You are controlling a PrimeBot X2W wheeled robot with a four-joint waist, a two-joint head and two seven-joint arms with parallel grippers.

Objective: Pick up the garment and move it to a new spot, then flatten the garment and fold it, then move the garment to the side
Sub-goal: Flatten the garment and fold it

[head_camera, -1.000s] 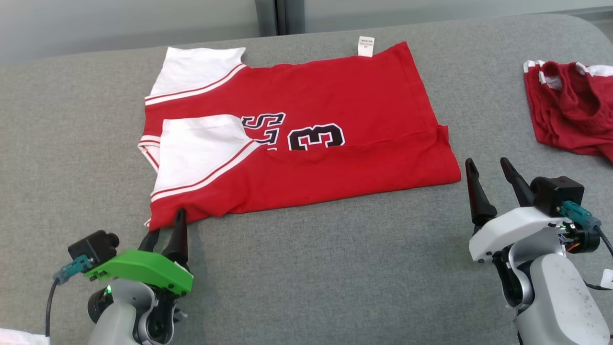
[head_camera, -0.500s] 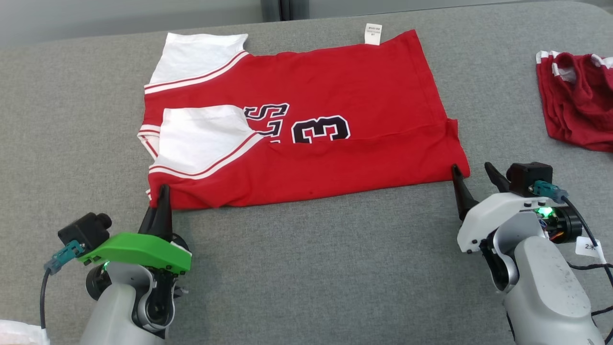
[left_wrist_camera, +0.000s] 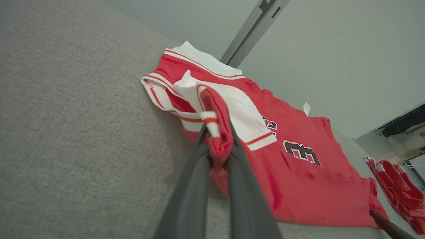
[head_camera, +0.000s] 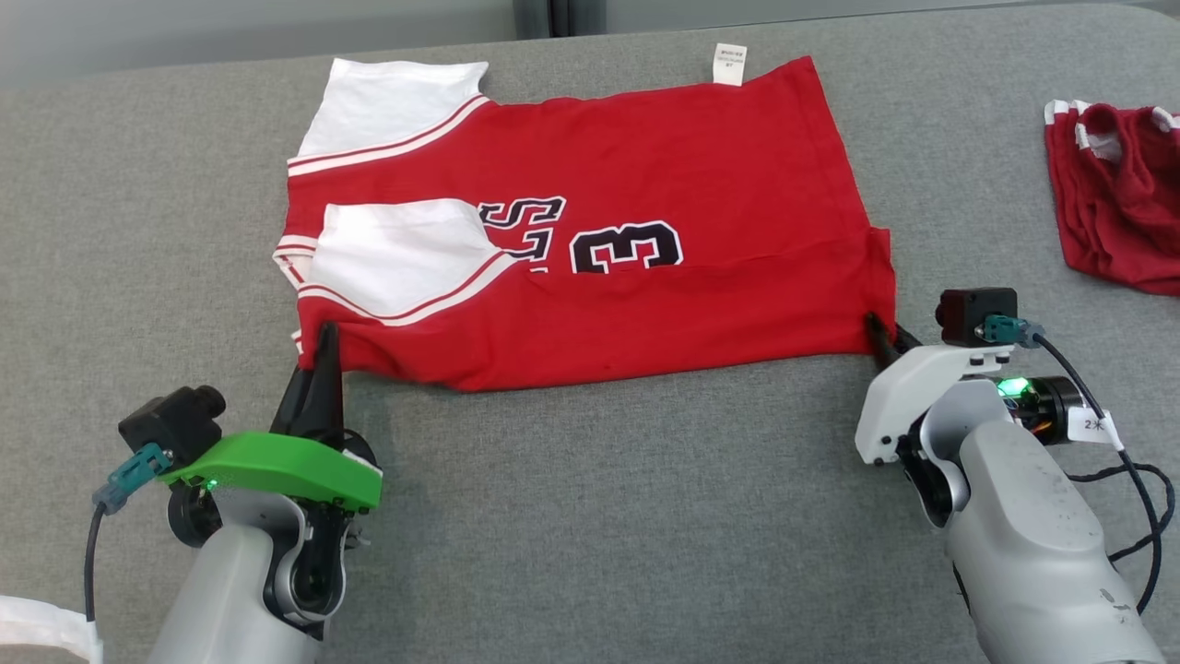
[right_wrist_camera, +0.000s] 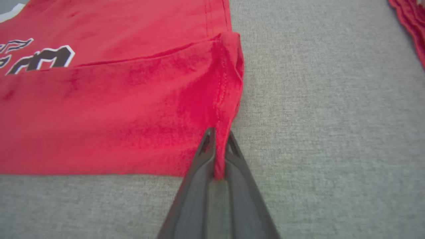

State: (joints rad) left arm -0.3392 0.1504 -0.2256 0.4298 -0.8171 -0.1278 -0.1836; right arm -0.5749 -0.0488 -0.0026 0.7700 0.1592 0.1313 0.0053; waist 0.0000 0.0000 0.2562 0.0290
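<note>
Lying flat on the grey fabric-covered table (head_camera: 590, 516), the red and white short-sleeved jersey (head_camera: 664, 148) is pinched at both near corners: the left end effector (head_camera: 326, 343) is closed on the sleeve-side corner, the right end effector (head_camera: 878, 330) on the hem corner (cloth is seen nipped in each). Its long axis runs left to right between them, the body stretching away, so a fold away from the robot is judged next.
</note>
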